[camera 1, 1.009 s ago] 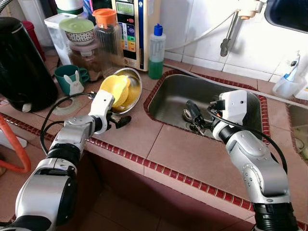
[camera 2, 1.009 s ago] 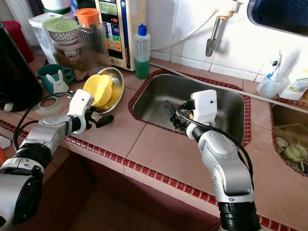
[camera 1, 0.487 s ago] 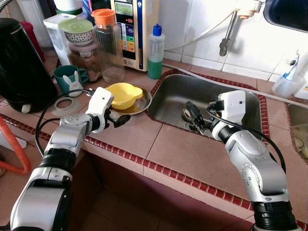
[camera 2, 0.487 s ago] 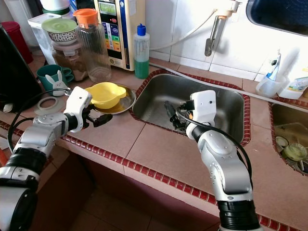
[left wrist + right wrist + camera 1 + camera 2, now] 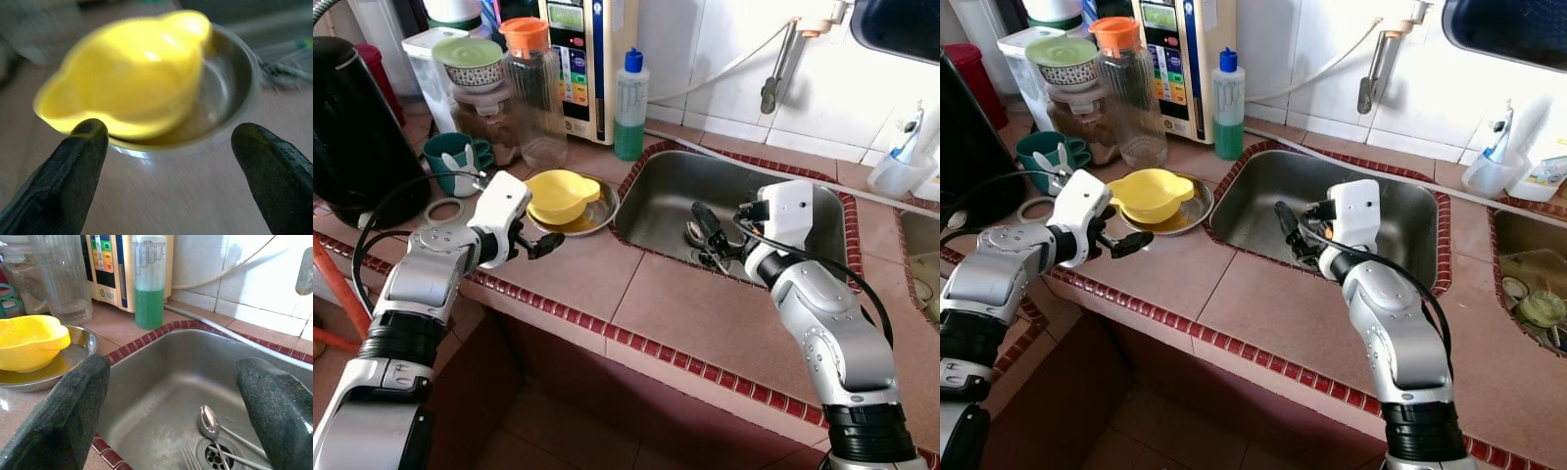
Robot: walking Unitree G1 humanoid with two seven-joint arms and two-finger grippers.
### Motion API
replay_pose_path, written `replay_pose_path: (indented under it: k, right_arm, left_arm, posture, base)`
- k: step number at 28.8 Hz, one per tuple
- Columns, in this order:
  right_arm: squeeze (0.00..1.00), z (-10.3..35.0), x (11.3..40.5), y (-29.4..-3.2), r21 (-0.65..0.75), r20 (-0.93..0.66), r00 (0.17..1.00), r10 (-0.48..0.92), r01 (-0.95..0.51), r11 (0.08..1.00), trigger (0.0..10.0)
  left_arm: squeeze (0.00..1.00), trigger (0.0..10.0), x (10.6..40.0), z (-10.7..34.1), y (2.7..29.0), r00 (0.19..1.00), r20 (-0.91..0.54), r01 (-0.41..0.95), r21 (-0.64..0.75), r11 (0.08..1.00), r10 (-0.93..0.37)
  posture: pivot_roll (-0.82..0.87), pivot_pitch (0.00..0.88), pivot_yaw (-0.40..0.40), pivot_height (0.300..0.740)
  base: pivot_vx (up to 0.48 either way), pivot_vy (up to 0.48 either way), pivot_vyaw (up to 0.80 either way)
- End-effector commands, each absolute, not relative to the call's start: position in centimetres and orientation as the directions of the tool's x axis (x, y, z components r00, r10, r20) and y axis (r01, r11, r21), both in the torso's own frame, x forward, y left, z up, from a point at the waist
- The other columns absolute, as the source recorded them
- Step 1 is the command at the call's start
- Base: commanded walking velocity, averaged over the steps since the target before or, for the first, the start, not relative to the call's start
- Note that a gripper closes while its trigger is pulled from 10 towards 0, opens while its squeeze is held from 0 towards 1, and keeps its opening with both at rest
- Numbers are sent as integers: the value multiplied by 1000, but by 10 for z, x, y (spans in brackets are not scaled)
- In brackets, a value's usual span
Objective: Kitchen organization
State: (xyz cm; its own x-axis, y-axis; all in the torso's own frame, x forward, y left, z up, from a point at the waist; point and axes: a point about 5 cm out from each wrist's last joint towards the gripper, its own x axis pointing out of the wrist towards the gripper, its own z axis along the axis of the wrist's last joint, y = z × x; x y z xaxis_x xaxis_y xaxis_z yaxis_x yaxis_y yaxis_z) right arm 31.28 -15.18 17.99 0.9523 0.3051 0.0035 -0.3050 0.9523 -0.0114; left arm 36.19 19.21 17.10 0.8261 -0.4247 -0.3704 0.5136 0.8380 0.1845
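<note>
**Tiled kitchen surface with sink: contents and claw positions**

Yellow bowl: two-eared, plastic, upright inside the steel dish. The dish lies flat on the tiled surface, just beside the sink's left rim.

Left claw: low over the surface, just short of the near edge of the steel dish, apart from it. Fingers spread wide and empty; in the left wrist view the bowl and dish sit between the two fingertips, beyond them.

Right claw: held above the sink. Fingers spread wide, holding nothing; in the right wrist view they frame the basin.

Spoon: on the sink floor by the drain, beside the tines of a fork.

Green soap bottle: blue cap, upright at the back of the surface, near the sink's far left corner.

Glass jar: orange lid, upright behind the dish.

Green mug: left of the dish, with a small white rabbit on its side.

Black kettle: far left of the surface.
</note>
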Motion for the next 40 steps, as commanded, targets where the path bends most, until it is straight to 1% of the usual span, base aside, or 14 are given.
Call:
replay_pose_path:
  k: [1,6,10,12,14,17,19,23,33,34,35,36,37,40]
  right_arm:
    - [0,184,315,-151,-12,19,953,304,-304,953,10000]
    - [0,184,314,-149,-11,21,952,305,-305,952,10000]
    - [0,183,312,-151,-12,16,954,300,-299,954,10000]
    - [0,182,311,-153,-13,13,955,297,-297,955,10000]
    - [0,182,310,-152,-14,14,955,295,-295,955,10000]
    - [0,184,310,-153,-15,17,957,290,-290,957,10000]
    - [0,183,308,-156,-14,13,959,282,-282,959,10000]
    - [0,181,307,-157,-6,6,960,280,-280,960,10000]
    - [0,184,309,-151,-4,17,957,290,-290,957,10000]
    - [0,184,308,-152,-4,16,958,288,-288,958,10000]
    - [0,183,307,-153,-6,14,959,284,-284,959,10000]
    - [0,183,307,-153,-6,14,959,284,-284,959,10000]
    - [0,184,306,-154,-6,12,960,281,-281,960,10000]
    - [0,184,306,-155,-7,12,960,279,-278,960,10000]
  left_arm:
    - [0,10000,371,192,188,874,-267,464,210,860,-406]
    - [0,10000,382,211,176,918,-118,396,207,895,-379]
    - [0,10000,385,222,169,931,-50,353,374,858,-361]
    - [0,10000,387,218,162,925,-62,375,318,871,-375]
    - [0,10000,388,206,156,915,-98,400,348,848,-391]
    - [0,10000,388,194,156,903,-137,429,350,833,-408]
    - [0,10000,388,182,160,894,-185,448,395,802,-408]
    - [0,10000,387,168,164,880,-255,474,419,775,-400]
    - [0,10000,388,158,168,872,-301,486,439,755,-386]
    - [0,8784,388,158,169,872,-301,486,441,754,-386]
    - [0,1882,389,159,169,869,-303,492,447,747,-390]
    - [0,1882,389,159,169,869,-303,492,447,747,-390]
    - [0,235,391,159,170,867,-306,495,446,745,-393]
    - [0,0,392,159,169,866,-304,497,446,744,-396]
  posture:
    - [47,0,33,740]
    - [29,0,32,740]
    - [24,0,29,740]
    - [20,0,30,740]
    - [3,0,36,740]
    - [-2,0,37,740]
    - [-3,0,37,740]
    - [10,0,35,740]
    - [2,0,34,740]
    - [2,0,34,740]
    - [-1,0,35,740]
    - [-1,0,35,740]
    - [-2,0,35,740]
    - [-2,0,36,740]
  base:
    - [0,0,0]
    - [0,0,0]
    - [0,0,0]
    - [0,0,0]
    - [0,0,0]
    - [0,0,0]
    - [0,0,0]
    - [0,0,0]
    - [0,0,0]
    - [0,0,0]
    - [0,0,0]
    - [0,0,0]
    - [0,0,0]
    - [0,0,0]
